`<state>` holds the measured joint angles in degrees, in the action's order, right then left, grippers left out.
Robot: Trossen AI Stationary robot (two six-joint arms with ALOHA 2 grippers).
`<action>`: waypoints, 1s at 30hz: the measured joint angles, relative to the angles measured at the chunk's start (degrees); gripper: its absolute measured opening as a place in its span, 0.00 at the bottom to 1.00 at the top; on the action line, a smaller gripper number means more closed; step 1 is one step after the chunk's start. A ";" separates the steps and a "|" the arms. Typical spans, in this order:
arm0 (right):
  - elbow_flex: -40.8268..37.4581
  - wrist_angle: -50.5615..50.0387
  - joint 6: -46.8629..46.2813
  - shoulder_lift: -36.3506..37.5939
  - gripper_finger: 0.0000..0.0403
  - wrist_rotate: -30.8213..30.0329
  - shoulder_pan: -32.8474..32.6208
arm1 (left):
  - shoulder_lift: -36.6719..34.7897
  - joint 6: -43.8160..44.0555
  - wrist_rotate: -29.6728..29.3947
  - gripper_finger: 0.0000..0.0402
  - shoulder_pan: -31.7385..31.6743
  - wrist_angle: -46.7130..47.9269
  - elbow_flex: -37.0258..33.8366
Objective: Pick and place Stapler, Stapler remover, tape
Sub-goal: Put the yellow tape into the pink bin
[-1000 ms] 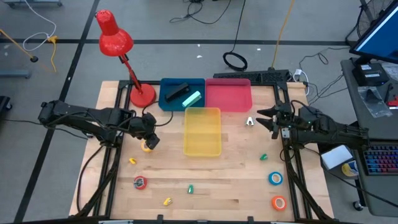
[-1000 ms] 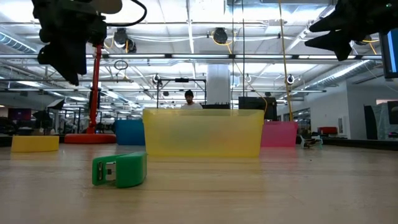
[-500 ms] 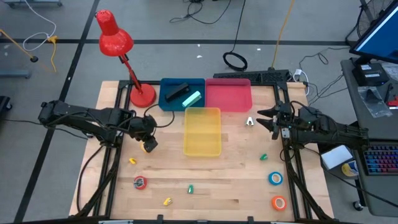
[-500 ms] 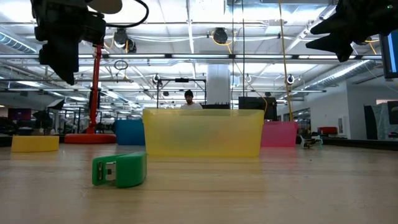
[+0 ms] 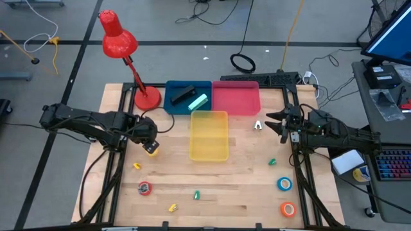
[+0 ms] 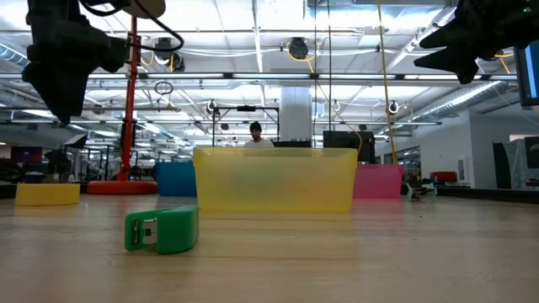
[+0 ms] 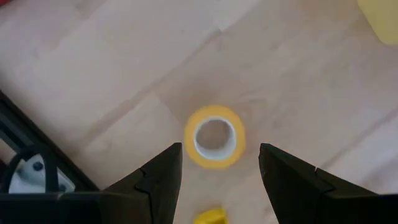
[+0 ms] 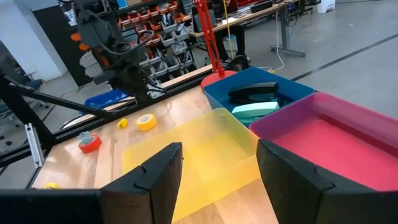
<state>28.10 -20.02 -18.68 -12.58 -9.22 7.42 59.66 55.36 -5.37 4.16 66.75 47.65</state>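
The yellow tape roll (image 5: pixel 151 148) lies flat on the wood, a ring with an open centre (image 7: pixel 214 135). My left gripper (image 5: pixel 147 133) hangs open above it, its fingers standing apart on either side without touching (image 7: pixel 216 163). It shows at the upper left of the low view (image 6: pixel 59 80). The red tape (image 5: pixel 144 187), blue tape (image 5: pixel 284 184) and orange tape (image 5: pixel 287 208) lie near the near edge. A black stapler (image 5: pixel 182 94) and a teal stapler (image 5: pixel 198 101) rest inside the blue bin (image 5: pixel 172 104). My right gripper (image 5: pixel 275 122) waits open at the right, next to a small pale remover (image 5: pixel 257 125).
The yellow bin (image 5: pixel 209 154) sits mid-table, the pink bin (image 5: pixel 236 109) behind it, and a red lamp's base (image 5: pixel 147 98) at the far left. Small green pieces (image 5: pixel 197 194) (image 5: pixel 271 162) and yellow pieces (image 5: pixel 137 165) (image 5: pixel 172 207) dot the wood. A green piece (image 6: pixel 162 229) lies close in the low view.
My left gripper has drifted toward the table's left and hangs over the yellow tape roll, which stays where it was. The right arm has kept still.
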 joint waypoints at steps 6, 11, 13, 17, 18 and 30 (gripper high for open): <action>0.00 0.01 -0.11 0.00 0.49 0.03 0.00 | 0.00 4.12 -0.56 0.53 -1.04 -0.38 -4.47; 0.00 0.06 -0.37 0.00 0.49 0.18 0.00 | 0.02 6.38 1.24 0.53 -2.44 -0.48 -8.50; 0.00 0.08 -0.37 0.00 0.49 0.18 0.00 | 0.02 6.70 1.31 0.53 -3.02 -0.93 -9.37; -0.02 0.42 -0.37 0.00 0.49 0.18 0.00 | 0.02 6.46 3.03 0.53 -3.99 -4.54 -10.64; -0.02 0.59 -0.37 0.00 0.49 0.20 0.00 | 0.02 6.34 3.69 0.53 -4.22 -5.45 -10.88; -0.04 1.78 -0.20 0.00 0.49 0.23 0.00 | 0.02 5.64 8.65 0.53 -4.24 -12.76 -17.43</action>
<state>28.05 -18.24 -18.87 -12.58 -8.99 7.42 59.68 61.00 3.28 -0.08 53.98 30.21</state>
